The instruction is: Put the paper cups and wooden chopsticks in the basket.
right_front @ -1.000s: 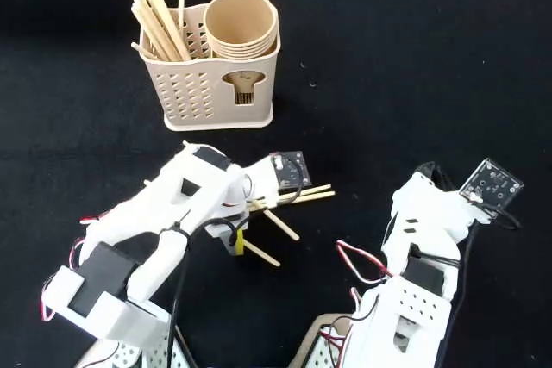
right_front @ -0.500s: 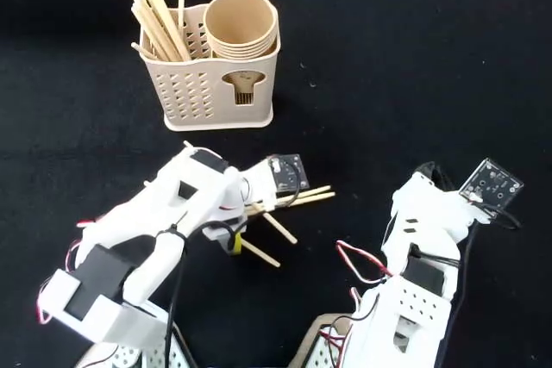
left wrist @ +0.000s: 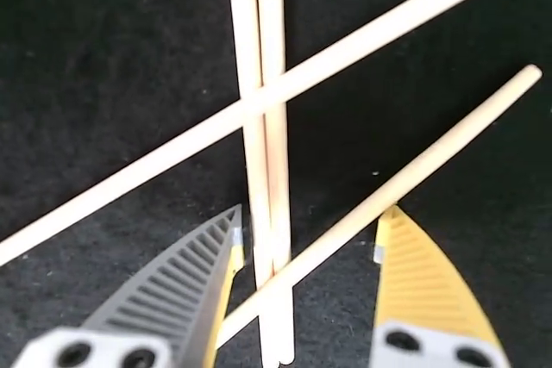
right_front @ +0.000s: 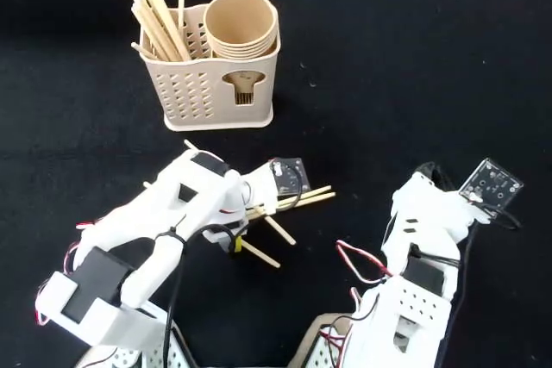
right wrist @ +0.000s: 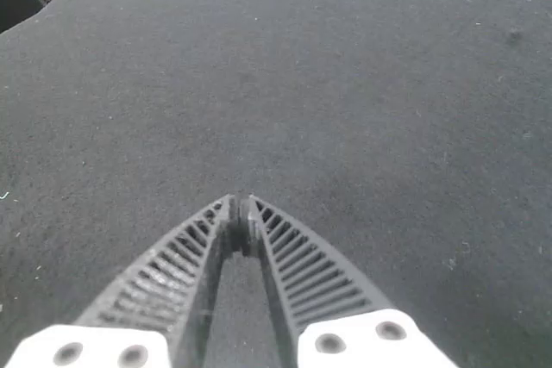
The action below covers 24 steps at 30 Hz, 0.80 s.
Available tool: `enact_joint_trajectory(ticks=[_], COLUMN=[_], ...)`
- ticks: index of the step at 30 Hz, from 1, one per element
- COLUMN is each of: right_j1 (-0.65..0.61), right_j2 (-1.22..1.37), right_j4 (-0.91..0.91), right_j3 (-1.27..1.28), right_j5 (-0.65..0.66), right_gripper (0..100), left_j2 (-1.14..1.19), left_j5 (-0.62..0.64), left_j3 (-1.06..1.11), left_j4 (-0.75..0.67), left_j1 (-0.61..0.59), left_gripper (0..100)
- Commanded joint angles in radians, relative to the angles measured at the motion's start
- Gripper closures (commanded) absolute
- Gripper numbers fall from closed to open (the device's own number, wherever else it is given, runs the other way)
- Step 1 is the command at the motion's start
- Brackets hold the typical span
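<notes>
straddling crossed chopsticks [left wrist: 266, 152], the left gripper [left wrist: 315, 213] stands partly open; the right gripper [right wrist: 241, 206] is pinched shut, empty. closing now may catch the slanted stick [left wrist: 448, 146] too and scatter them.

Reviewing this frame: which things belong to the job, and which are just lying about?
Job:
basket
paper cups, stacked in it
stored chopsticks, standing in it
loose chopsticks, crossed on the table
left gripper, open over them

Not involved:
black table cover
right gripper, shut above bare cloth
</notes>
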Motion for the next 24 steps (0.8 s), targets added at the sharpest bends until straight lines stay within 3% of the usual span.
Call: enact_joint_trajectory(ticks=[1, 9, 18, 24], right_j1=[-0.017, -0.026, -0.026, -0.026], right_j2=[-0.012, -0.012, -0.012, -0.012], right_j4=[-0.029, -0.029, -0.029, -0.029], right_j3=[-0.058, -0.058, -0.058, -0.058], right_j5=[-0.011, -0.011, -0.011, -0.011], right_gripper=[96.3, 96.3, 96.3, 96.3], left_j2=[-0.017, -0.107, -0.017, 0.023], left_j5=[-0.002, -0.005, -0.002, -0.002], left_j3=[-0.027, -0.058, -0.041, -0.067], left_j4=[0.028, 0.089, -0.048, -0.008], left_j1=[-0.051, -0.059, -0.079, -0.081], left_gripper=[77, 77, 76, 77])
